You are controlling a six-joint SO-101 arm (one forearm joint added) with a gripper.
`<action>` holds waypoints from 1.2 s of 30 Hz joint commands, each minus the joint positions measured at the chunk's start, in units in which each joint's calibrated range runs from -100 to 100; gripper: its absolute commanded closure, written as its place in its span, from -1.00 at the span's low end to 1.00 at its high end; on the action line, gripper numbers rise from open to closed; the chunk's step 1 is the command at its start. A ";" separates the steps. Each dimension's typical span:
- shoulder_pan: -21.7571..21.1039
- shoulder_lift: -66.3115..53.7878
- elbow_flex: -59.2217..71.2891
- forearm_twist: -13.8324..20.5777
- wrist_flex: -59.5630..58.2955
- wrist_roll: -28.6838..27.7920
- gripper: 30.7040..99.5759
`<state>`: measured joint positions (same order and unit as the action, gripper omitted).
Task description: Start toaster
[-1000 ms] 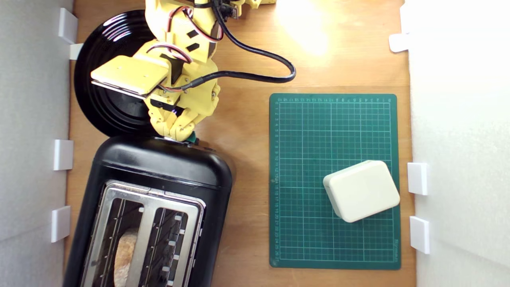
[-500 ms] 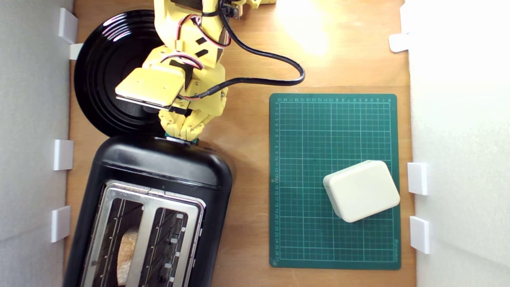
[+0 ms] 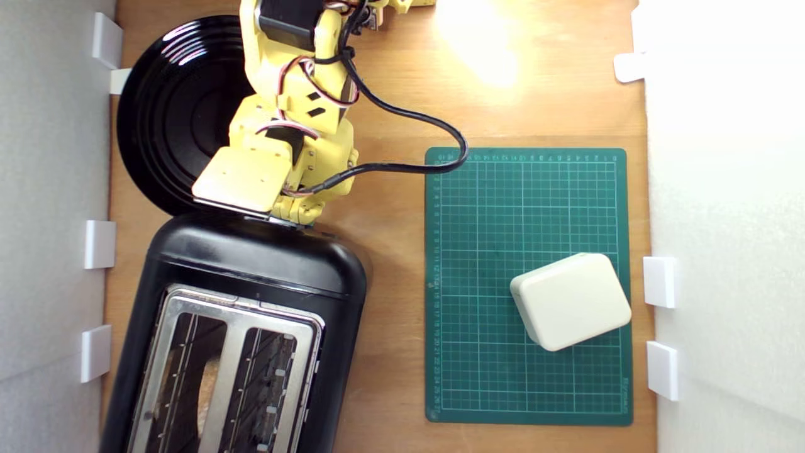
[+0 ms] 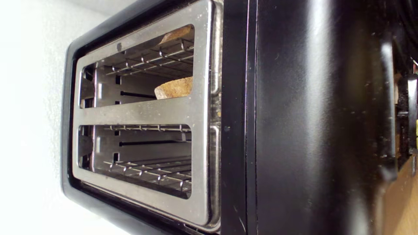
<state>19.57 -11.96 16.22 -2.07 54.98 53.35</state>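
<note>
Exterior view: toaster (image 3: 251,283) lower left, bread (image 3: 205,390) in its left slot. Plate (image 3: 163,113) upper left, just above toaster. Arm over plate's right edge, gripper (image 3: 295,214) at toaster's top end. Mat (image 3: 490,207) right of centre, box (image 3: 570,301) on its lower right.

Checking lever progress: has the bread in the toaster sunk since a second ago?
Yes. Against the fixed silver top plate, the bread sits lower in its slot.

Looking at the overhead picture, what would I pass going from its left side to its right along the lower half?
White wall clip → toaster → green cutting mat → cream box → white wall clips.
</note>
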 commanded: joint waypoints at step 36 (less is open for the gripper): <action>0.91 5.72 22.35 0.48 -23.59 0.25 0.98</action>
<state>20.11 -8.30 34.66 -2.26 35.49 53.35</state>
